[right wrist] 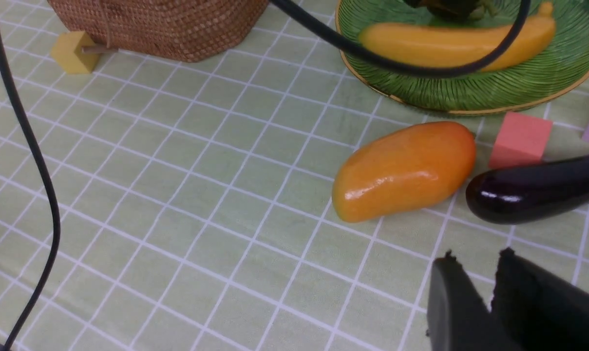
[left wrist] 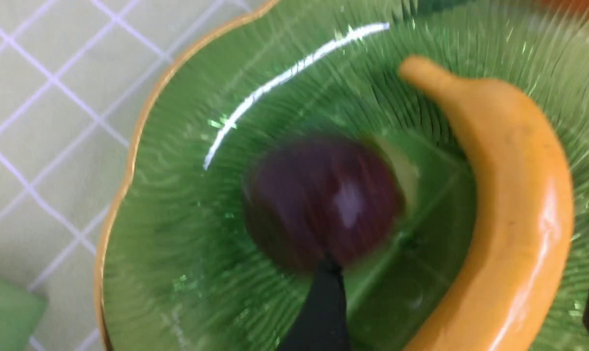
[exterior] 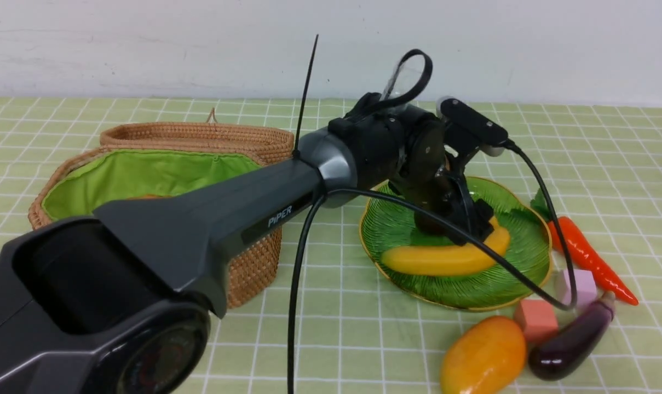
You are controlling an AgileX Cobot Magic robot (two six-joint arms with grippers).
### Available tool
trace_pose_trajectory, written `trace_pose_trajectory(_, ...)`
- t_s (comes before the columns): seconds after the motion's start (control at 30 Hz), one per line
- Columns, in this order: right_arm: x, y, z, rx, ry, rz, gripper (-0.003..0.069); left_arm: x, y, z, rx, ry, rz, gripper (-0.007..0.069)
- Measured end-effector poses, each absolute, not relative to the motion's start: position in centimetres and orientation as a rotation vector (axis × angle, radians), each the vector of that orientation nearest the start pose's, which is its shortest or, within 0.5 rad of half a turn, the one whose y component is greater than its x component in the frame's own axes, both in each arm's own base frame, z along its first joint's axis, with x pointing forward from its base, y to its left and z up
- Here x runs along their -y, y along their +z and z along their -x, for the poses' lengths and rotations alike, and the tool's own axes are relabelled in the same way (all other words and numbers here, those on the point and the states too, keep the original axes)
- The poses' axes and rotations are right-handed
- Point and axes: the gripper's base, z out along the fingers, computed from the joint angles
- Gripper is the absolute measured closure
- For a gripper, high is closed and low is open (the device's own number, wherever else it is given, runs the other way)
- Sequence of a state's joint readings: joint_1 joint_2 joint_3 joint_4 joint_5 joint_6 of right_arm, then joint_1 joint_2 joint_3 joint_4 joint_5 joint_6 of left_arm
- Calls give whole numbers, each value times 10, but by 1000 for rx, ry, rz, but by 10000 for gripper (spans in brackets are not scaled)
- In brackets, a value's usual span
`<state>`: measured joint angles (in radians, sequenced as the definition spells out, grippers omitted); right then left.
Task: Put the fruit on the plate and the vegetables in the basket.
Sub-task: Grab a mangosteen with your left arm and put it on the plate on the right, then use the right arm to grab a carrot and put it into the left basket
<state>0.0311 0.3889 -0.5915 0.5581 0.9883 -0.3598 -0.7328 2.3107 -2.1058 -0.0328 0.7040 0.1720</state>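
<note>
My left gripper (exterior: 462,227) hangs low over the green plate (exterior: 506,284), open, its black fingers (left wrist: 318,312) wide apart. The round dark purple fruit (left wrist: 323,200) lies loose and blurred on the plate (left wrist: 187,273), just past one fingertip. Beside it on the plate lies the yellow banana (exterior: 445,257) (left wrist: 508,204). The mango (exterior: 484,355) (right wrist: 406,170), the eggplant (exterior: 571,339) (right wrist: 538,187) and the carrot (exterior: 588,257) lie on the cloth near the plate. My right gripper (right wrist: 478,258) hovers near the mango, its jaws almost together and empty. The basket (exterior: 161,175) stands at left.
A salmon cube (exterior: 536,320), a pink cube (exterior: 577,287), a yellow cube (right wrist: 72,51) by the basket (right wrist: 162,24) and a green cube (left wrist: 7,312) sit on the checked cloth. The left arm's black cable (exterior: 298,284) drapes across the plate. The basket lid (exterior: 199,137) leans behind the basket.
</note>
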Motion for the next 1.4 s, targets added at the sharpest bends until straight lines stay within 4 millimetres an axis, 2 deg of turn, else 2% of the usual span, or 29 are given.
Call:
trace_pose_trajectory(0.07,-42,311,-52,-2137,501,322,519,355,236,-392,-2201,-295,-1043,-14)
trace_pose_trajectory(0.2,-42,311,-52,-2136,501,322,519,347,265,-382,-2211,-295,-1046,50)
trace_pose_trajectory(0.23,-42,314,-52,-2128,499,323,519,337,294,-371,-2224,-308,-1019,139)
trace_pose_trajectory(0.27,-42,314,-52,-2127,499,323,519,336,297,-370,-2224,-308,-1019,151)
trace_pose_trajectory(0.3,-42,317,-52,-2120,498,322,519,326,321,-359,-2250,-322,-987,243)
trace_pose_trajectory(0.33,-42,320,-52,-2117,495,320,519,320,330,-353,-2276,-320,-978,305)
trace_pose_trajectory(0.37,-41,323,-53,-2117,490,315,519,310,351,-341,-2291,-319,-962,407)
trace_pose_trajectory(0.43,-41,329,-56,-2121,485,304,519,295,373,-327,-2319,-304,-950,527)
trace_pose_trajectory(0.47,-40,333,-63,-2146,481,293,519,280,397,-311,-2317,-302,-923,617)
trace_pose_trajectory(0.57,-40,337,-74,-2185,476,284,519,255,426,-283,-2313,-329,-888,638)
trace_pose_trajectory(0.67,-40,338,-88,-2236,484,278,519,228,437,-250,-2321,-359,-871,638)
trace_pose_trajectory(0.7,-40,338,-92,-2250,485,277,519,218,437,-239,-2318,-366,-869,638)
trace_pose_trajectory(0.73,-40,338,-94,-2258,485,276,519,216,433,-237,-2330,-363,-873,638)
trace_pose_trajectory(0.77,-40,338,-101,-2282,485,273,519,200,430,-217,-2307,-382,-862,638)
trace_pose_trajectory(0.83,-40,338,-109,-2302,483,271,519,182,426,-198,-2248,-407,-837,638)
trace_pose_trajectory(0.9,-40,339,-123,-2340,489,262,519,157,415,-170,-2169,-436,-803,638)
trace_pose_trajectory(0.93,-40,339,-124,-2343,491,260,519,152,416,-164,-2149,-444,-795,638)
trace_pose_trajectory(0.97,-40,340,-134,-2366,493,253,519,138,399,-148,-2125,-461,-781,638)
trace_pose_trajectory(1.0,-40,342,-141,-2376,495,250,519,133,394,-143,-2100,-474,-769,638)
trace_pose_trajectory(1.03,-40,342,-150,-2400,495,243,519,121,378,-129,-2069,-496,-749,638)
trace_pose_trajectory(1.13,-38,344,-175,-2447,449,243,519,108,357,-115,-2007,-526,-716,638)
trace_pose_trajectory(1.17,-38,344,-177,-2451,444,243,519,108,355,-114,-2007,-527,-714,638)
trace_pose_trajectory(1.2,-35,344,-193,-2484,394,252,519,104,343,-110,-2009,-527,-712,638)
trace_pose_trajectory(1.27,-33,341,-205,-2508,359,258,516,102,338,-108,-2010,-527,-711,638)
trace_pose_trajectory(1.4,-25,328,-250,-2594,200,306,475,102,332,-108,-2008,-527,-709,638)
